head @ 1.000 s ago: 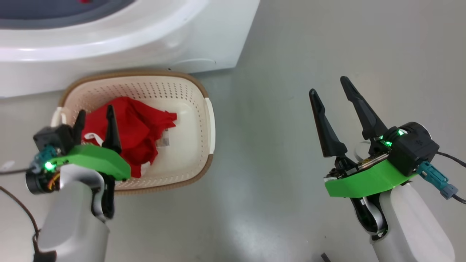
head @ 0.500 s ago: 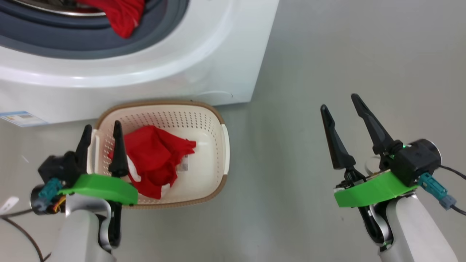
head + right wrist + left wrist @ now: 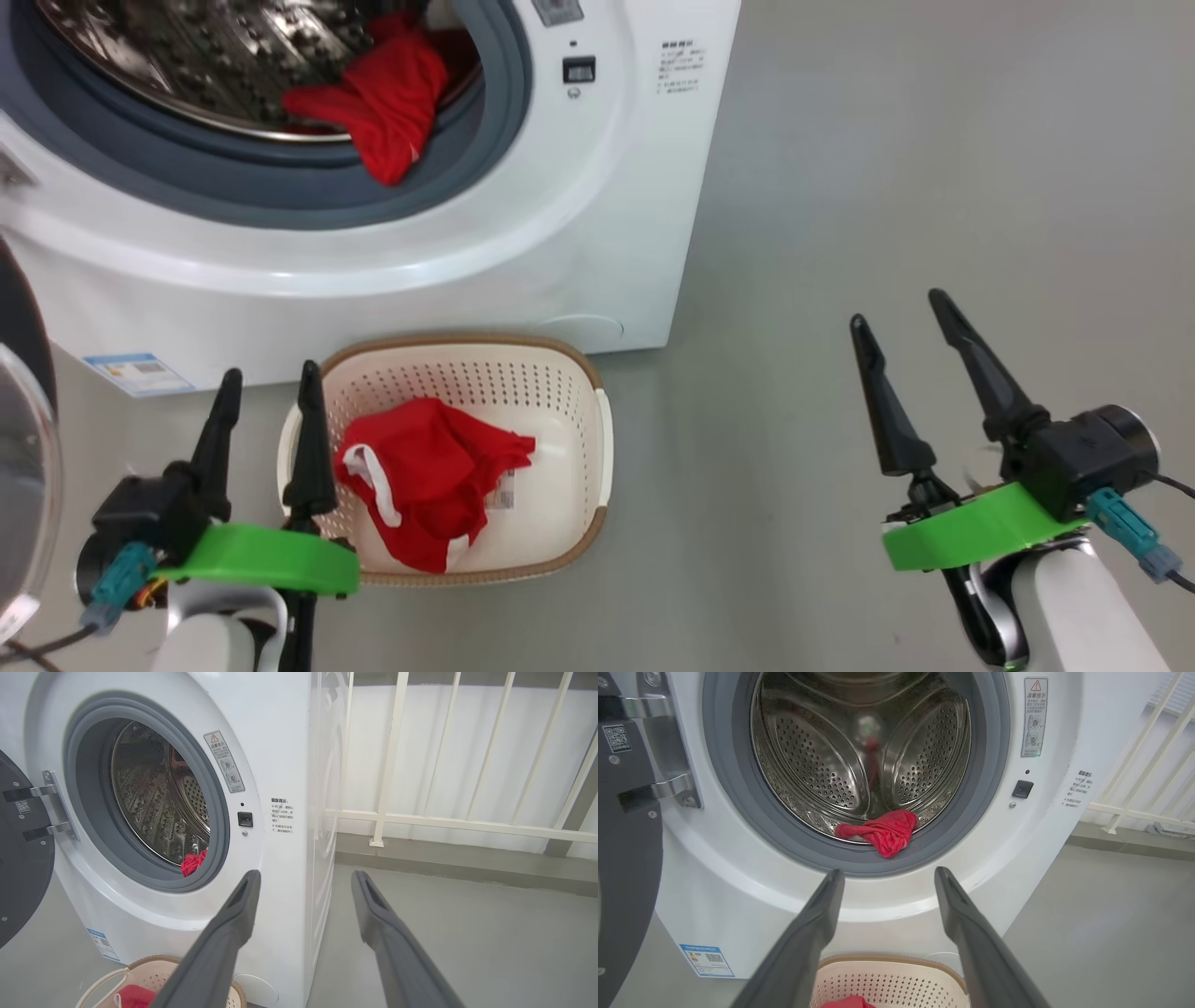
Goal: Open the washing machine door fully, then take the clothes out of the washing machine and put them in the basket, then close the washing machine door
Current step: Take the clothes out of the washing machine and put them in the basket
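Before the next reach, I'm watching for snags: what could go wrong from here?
The red garment hangs over the grey rubber ring; the open left jaws might pinch the ring too. The open door stands close to the left of those jaws and could get bumped.

Smooth grey floor (image 3: 887, 187), faintly glossy. Beyond it, a cream railing (image 3: 467, 825) of upright bars crossed by 1 horizontal rail, standing on a low grey kerb (image 3: 467, 861) — white wall (image 3: 434, 751) just behind.

Glossy white washing machine (image 3: 579, 233), shiny perforated steel drum (image 3: 817, 765), soft red clothes (image 3: 425, 476), matt plastic basket (image 3: 485, 373).
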Motion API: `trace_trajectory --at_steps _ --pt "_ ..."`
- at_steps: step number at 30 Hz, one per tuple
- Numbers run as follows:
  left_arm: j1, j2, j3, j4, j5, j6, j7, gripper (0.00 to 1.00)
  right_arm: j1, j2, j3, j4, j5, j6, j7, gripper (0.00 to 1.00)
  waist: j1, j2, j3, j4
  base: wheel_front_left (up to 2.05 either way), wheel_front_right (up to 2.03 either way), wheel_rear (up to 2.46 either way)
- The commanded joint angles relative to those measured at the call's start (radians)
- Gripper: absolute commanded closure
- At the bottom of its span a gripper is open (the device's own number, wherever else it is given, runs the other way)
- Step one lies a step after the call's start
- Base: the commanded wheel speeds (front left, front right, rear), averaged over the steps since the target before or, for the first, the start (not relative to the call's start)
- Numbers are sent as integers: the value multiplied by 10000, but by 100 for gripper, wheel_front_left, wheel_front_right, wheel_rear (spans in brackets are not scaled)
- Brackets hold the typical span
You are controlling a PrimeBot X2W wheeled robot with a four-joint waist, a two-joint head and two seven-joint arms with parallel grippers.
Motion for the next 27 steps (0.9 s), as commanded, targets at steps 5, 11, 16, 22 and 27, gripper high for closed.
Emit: trace_trajectory --at_steps 5,11,16,22,27 --pt "714 118 380 -1061 31 121 -120 0 315 15 -280 -555 -263 63 -63 0 0 0 -554 -27 0 0 0" --pt "1299 116 325 -1588 -25 238 -120 0 771 15 -483 -805 -251 63 -63 0 0 0 -906 -67 0 0 0" --pt "1894 115 217 -2045 16 413 -120 0 1400 15 -693 -1040 -76 63 -63 0 0 0 -1266 -111 0 0 0" --pt "2526 115 60 -2424 0 610 -120 0 2095 15 -1048 -1327 101 63 -63 0 0 0 -1557 -99 0 0 0" --pt "2941 154 7 -2559 83 691 -118 0 2426 15 -1040 -1478 259 63 -63 0 0 0 -1686 -115 0 0 0"
